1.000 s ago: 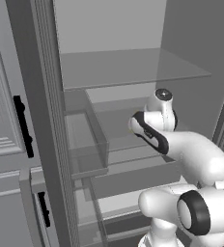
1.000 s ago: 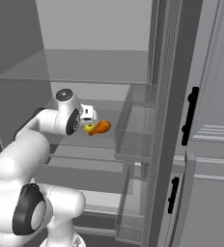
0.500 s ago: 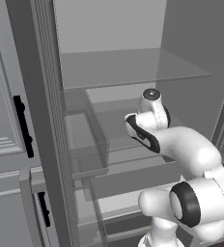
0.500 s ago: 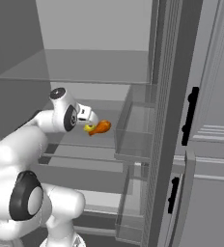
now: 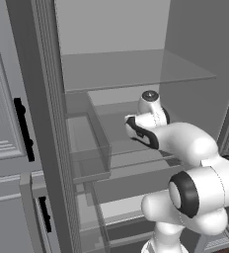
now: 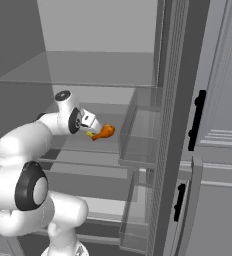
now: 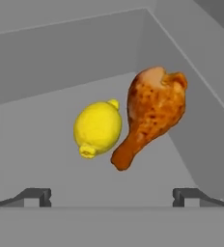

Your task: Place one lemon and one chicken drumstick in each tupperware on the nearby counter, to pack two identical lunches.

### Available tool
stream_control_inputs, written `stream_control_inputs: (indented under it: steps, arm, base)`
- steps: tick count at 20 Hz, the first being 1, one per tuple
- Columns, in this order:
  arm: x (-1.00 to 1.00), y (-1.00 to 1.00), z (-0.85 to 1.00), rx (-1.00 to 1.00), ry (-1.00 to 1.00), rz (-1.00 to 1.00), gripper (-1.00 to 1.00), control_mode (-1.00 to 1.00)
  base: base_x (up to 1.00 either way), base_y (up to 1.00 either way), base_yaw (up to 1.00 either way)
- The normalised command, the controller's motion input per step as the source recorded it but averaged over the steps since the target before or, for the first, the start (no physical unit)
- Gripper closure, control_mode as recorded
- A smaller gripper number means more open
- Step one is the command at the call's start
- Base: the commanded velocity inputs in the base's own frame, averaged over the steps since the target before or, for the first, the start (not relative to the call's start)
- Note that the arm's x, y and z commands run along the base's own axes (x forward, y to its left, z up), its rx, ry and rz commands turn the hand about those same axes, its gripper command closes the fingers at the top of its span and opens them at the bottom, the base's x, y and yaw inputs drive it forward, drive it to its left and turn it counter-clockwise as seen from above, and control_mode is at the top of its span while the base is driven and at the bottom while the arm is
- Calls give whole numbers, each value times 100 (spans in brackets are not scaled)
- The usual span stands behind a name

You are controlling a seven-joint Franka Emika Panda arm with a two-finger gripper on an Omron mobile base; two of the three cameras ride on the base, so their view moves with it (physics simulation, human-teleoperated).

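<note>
A yellow lemon [image 7: 98,128] and a browned chicken drumstick [image 7: 150,113] lie side by side with a small gap between them on a grey fridge shelf [image 7: 32,144]. The lemon is on the left in the hand view. My gripper [image 7: 112,195] hangs just short of them, open, with nothing between its fingertips [image 7: 36,195]. From the right base view the gripper [image 6: 89,121] is right beside the drumstick [image 6: 104,132], and a sliver of lemon [image 6: 90,134] peeks out under the hand. The tupperware and the counter are out of view.
I am reaching into an open fridge. A glass shelf [image 6: 88,70] spans above the hand. Clear door bins [image 6: 138,135] hang to its right and a clear bin [image 5: 89,143] to its left. Grey cabinet doors with black handles [image 6: 197,120] flank the opening.
The arm has swung and the hand has moved a little deeper into the fridge, closer to the lemon and drumstick. The food has not moved and the jaws stay open.
</note>
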Motion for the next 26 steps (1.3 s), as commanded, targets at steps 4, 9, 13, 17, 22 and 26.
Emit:
stream_control_inputs:
  steps: [4, 9, 13, 17, 22, 26]
  arm:
    - [43, 2, -21, 2, 5, 0, -100, -100]
    - [35, 25, -30, 0, 1, -5, -100, -100]
    - [44, 6, -14, 0, 1, -5, -100, -100]
    - [37, 0, -15, 0, 2, -7, -100, -100]
    - [4, -7, -32, 0, 10, -9, -100, -100]
    - [0, -28, -37, -2, 16, -9, -100, -100]
  base:
    - [0, 0, 0]
    - [0, 0, 0]
    - [0, 0, 0]
    - [0, 0, 0]
    - [0, 0, 0]
    - [0, 0, 0]
